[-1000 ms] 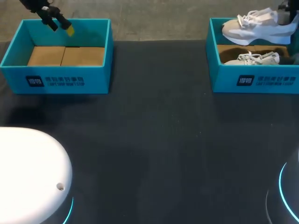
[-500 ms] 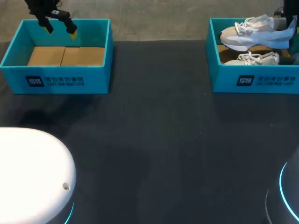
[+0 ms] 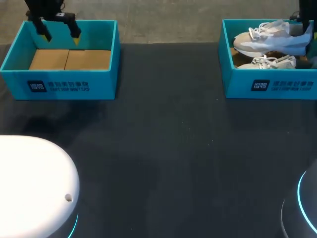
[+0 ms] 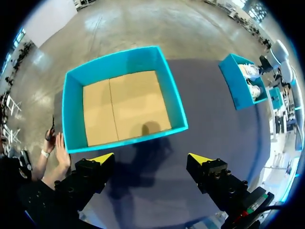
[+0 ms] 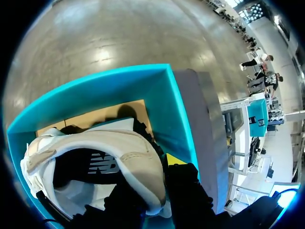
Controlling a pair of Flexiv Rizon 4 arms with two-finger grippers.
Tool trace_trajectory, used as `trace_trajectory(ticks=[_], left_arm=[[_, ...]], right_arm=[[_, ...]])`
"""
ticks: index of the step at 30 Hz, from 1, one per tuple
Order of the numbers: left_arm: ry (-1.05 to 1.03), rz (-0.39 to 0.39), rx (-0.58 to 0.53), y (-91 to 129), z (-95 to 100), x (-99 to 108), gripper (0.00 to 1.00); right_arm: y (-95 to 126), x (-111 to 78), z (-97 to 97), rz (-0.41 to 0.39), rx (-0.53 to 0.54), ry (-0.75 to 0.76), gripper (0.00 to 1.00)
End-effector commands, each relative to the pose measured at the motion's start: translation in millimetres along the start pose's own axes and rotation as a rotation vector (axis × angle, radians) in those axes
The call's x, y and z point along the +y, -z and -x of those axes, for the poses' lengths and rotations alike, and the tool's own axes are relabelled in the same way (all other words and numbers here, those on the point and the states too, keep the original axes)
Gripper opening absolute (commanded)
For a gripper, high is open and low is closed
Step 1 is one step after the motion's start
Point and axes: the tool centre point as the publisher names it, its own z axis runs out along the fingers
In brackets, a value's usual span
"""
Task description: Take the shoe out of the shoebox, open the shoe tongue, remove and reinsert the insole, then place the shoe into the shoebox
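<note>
Wide stretch of dark bench (image 3: 168,129) between two blue boxes, left box (image 3: 64,85) open on top, right box (image 3: 270,85) filled by upper shoe (image 3: 267,42) over lower shoe (image 3: 267,63).

This is a robot lab or test cell, laid out for handling trials. The dark matte table (image 3: 163,148) carries only staged props: a teal cardboard left shoebox (image 3: 64,87) at its far left corner and a matching right shoebox (image 3: 267,87) at its far right corner. At the near edge stand a rounded white base (image 3: 34,183) and a dark base (image 3: 304,208), each edged with cyan light. The black, yellow-tipped left gripper (image 3: 60,34) hangs spread over the left shoebox. The right gripper (image 5: 159,179) clamps a white and beige sneaker (image 3: 270,39) over the right shoebox.
</note>
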Motion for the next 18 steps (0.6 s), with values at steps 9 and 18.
trace_trajectory(ticks=[9, 18], left_arm=[[0.103, 0.055, 0.028, -0.9, 0.5, 0.7, 1.0], [0.18, 0.116, 0.035, -9.9, 3.0, -3.1, 1.0]], right_arm=[[-12.5, 4.5, -3.7, -0.016, -0.011, -0.008, 0.0], [-25.1, 5.0, -3.4, -0.027, -0.022, -0.019, 0.0]])
